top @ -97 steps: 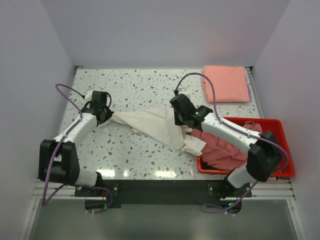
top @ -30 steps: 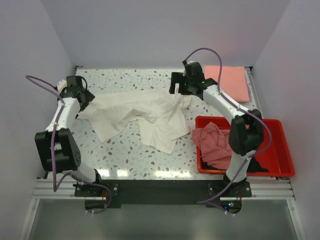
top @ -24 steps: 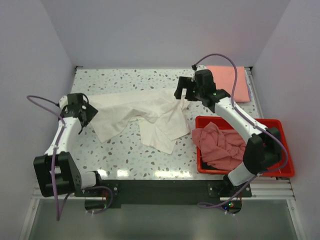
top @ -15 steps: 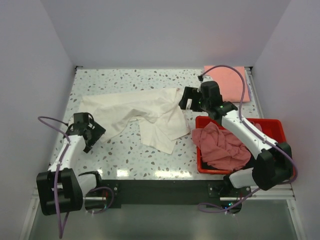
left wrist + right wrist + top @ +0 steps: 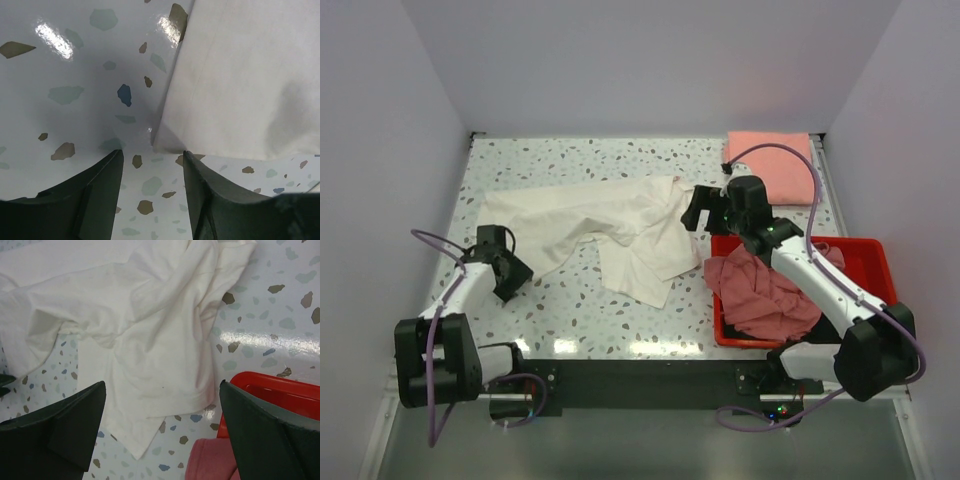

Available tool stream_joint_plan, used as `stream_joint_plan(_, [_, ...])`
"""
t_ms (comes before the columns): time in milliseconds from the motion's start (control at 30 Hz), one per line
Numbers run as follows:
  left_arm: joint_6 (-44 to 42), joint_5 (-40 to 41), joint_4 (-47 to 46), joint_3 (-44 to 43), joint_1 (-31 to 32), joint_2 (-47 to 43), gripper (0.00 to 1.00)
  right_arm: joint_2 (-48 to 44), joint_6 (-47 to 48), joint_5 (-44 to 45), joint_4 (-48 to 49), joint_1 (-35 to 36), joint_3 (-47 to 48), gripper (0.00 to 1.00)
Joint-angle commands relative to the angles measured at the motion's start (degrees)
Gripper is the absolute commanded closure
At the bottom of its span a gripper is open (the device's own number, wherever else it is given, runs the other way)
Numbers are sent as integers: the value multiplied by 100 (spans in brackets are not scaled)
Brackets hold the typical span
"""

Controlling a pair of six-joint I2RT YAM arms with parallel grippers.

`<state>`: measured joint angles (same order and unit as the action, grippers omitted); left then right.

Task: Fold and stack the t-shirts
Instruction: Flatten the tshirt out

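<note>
On the speckled terrazzo table (image 5: 570,160), a white t-shirt (image 5: 610,225) spread rumpled across the middle, a salmon-pink t-shirt (image 5: 772,178) folded flat in the far right corner, apart from it, and a red plastic bin (image 5: 865,245) at the near right, just beside the white cloth's right edge.

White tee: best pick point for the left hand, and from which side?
Grip the white t-shirt at its near-left corner, lying flat with a straight edge just ahead of the open left hand. Come in low from the left along the table; the middle is bunched.
</note>
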<state>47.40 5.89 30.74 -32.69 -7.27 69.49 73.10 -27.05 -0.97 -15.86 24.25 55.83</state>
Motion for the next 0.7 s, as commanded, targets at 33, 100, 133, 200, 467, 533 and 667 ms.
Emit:
stream_joint_plan(33, [15,-35,-235,-291,120,169,47,-121,-81,18,180,1,-55,1])
stream_joint_plan(100, [41,69,-218,-317,173,240,47,-94,-72,27,162,1,-55,1])
stream_joint_plan(133, [68,114,-209,-343,182,301,48,-103,-64,27,153,1,-55,1])
stream_joint_plan(200, [85,219,-218,-361,208,337,49,-103,-64,27,153,-8,-55,1])
stream_joint_plan(467, [42,396,-358,-546,208,609,52,-94,-46,1,153,1,-73,1])
stream_joint_plan(533, [33,290,-437,-520,208,714,55,-77,-37,1,144,1,-64,1])
stream_joint_plan(667, [15,88,-604,-458,243,838,58,-15,-46,18,136,-8,-55,1])
